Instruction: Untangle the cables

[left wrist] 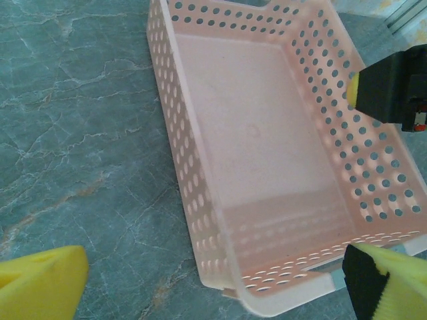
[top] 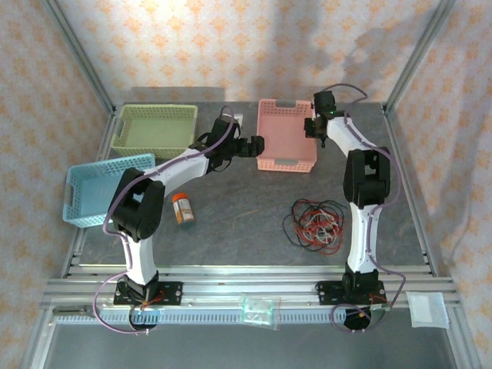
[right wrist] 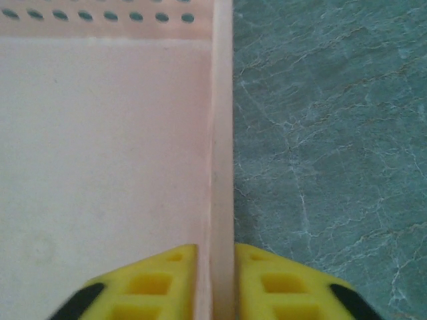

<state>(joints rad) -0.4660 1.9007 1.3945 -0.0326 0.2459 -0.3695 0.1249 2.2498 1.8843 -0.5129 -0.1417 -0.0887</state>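
Note:
The cables [top: 315, 223] lie in a tangled heap of black, red and pale loops on the table, in front of the right arm and away from both grippers. At the back, my right gripper [top: 317, 134] stands astride the right wall of a pink basket [top: 286, 163]. In the right wrist view its yellow fingers [right wrist: 167, 287] flank that wall [right wrist: 222, 133] on both sides, and my right gripper [right wrist: 215, 267] is opening to release it. My left gripper [top: 257, 146] hovers open at the basket's left side, its fingers [left wrist: 47, 280] wide apart and holding nothing.
A green basket [top: 154, 129] sits at the back left and a blue basket [top: 104, 192] at the left edge. A small orange-capped bottle [top: 182, 207] lies mid-table. A clear bag [top: 257, 310] and a white packet [top: 427, 310] rest on the front rail.

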